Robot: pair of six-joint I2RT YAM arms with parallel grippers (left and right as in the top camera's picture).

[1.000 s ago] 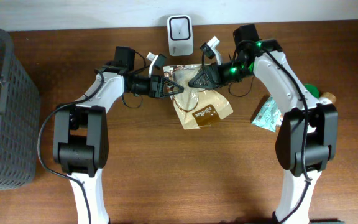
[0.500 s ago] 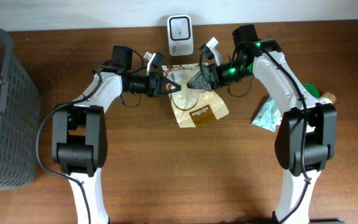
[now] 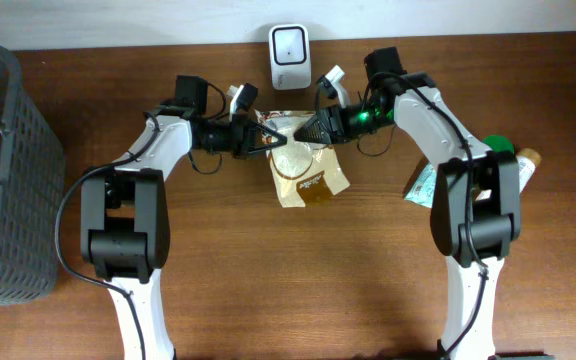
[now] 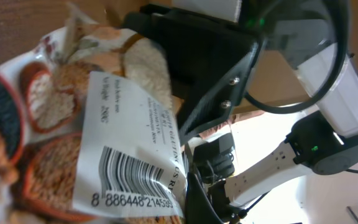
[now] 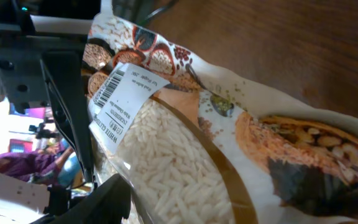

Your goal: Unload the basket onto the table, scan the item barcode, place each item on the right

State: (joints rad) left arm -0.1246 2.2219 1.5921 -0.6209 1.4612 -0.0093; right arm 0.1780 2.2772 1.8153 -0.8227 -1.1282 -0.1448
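Observation:
The item is a clear bag of white rice (image 3: pixel 306 168) with brown printed panels. It hangs from its top edge just in front of the white scanner (image 3: pixel 289 43). My left gripper (image 3: pixel 267 138) is shut on the bag's top left corner. In the left wrist view a dark finger (image 4: pixel 199 200) presses beside the white label's barcode (image 4: pixel 135 171). My right gripper (image 3: pixel 314 129) stands open at the bag's top right. Only one of its fingers (image 5: pixel 104 198) shows, beside the rice window (image 5: pixel 173 168). The barcode (image 5: pixel 106 89) faces the right wrist camera.
A grey mesh basket (image 3: pixel 3 170) fills the left edge of the table. At the right, beside the right arm's base, lie a green packet (image 3: pixel 428 186) and a green-capped item (image 3: pixel 516 156). The wall runs just behind the scanner.
The left gripper has shut on the bag's top and the right gripper has opened off it. The right gripper has moved lower.

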